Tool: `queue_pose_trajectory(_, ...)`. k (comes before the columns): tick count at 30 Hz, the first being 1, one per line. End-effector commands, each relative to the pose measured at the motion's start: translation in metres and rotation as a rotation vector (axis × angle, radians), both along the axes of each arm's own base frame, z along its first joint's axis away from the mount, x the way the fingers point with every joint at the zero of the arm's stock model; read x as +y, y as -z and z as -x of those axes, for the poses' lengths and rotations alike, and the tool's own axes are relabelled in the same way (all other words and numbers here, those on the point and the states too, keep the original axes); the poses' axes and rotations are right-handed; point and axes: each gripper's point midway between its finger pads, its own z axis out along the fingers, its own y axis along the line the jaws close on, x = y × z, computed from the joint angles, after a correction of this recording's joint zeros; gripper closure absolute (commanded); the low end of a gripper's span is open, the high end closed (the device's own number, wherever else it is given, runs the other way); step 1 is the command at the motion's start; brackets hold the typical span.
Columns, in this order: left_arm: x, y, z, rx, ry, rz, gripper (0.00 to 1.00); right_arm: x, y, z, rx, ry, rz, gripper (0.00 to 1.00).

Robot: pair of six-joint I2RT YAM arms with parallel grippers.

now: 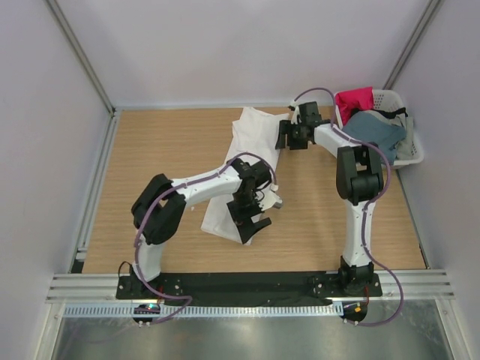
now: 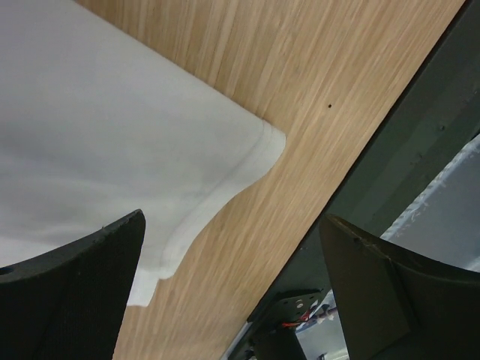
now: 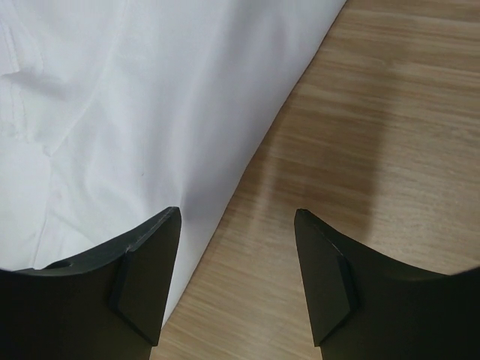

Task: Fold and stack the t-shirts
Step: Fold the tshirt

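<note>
Top external view: the white shirt (image 1: 253, 139) lies as a long strip mid-table (image 1: 165, 142), far edge toward near. The left tool (image 1: 253, 225) at its near end and the right tool (image 1: 289, 139) at its far end are both released, holding nothing.

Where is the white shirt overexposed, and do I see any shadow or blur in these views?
Top external: even light, sharp; the white t-shirt looks flat white. Left wrist: shirt bright, the table grain sharp, left fingers dark and slightly soft. Right wrist: shirt creases show; a faint shadow lies on the table beside it.
</note>
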Motion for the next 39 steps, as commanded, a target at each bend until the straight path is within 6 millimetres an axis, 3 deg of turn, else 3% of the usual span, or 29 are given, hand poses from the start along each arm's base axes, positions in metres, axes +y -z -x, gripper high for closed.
queue_pose_trajectory(1, -0.017, 0.010, 0.007, 0.074, 0.010, 0.049, 0.00, -0.001, -0.006, -0.025, -0.053, 0.013, -0.014, 0.32)
queue_pose_trajectory(6, -0.029, 0.028, 0.006, 0.139, 0.002, 0.033, 0.01, 0.004, -0.004, -0.045, -0.081, 0.010, -0.031, 0.32)
queue_pose_trajectory(7, -0.031, 0.029, 0.006, 0.145, -0.001, 0.034, 0.00, 0.006, 0.005, -0.047, -0.069, 0.008, -0.034, 0.32)
queue_pose_trajectory(13, -0.053, 0.038, -0.002, 0.150, 0.012, 0.041, 0.00, 0.021, 0.006, -0.067, -0.099, -0.009, -0.071, 0.32)
queue_pose_trajectory(23, -0.091, 0.033, -0.014, 0.132, 0.033, 0.075, 0.01, 0.045, 0.005, -0.080, -0.132, -0.036, -0.113, 0.32)
queue_pose_trajectory(39, -0.094, 0.028, -0.013, 0.079, 0.013, 0.053, 0.00, 0.066, -0.008, -0.085, -0.171, -0.068, -0.136, 0.32)
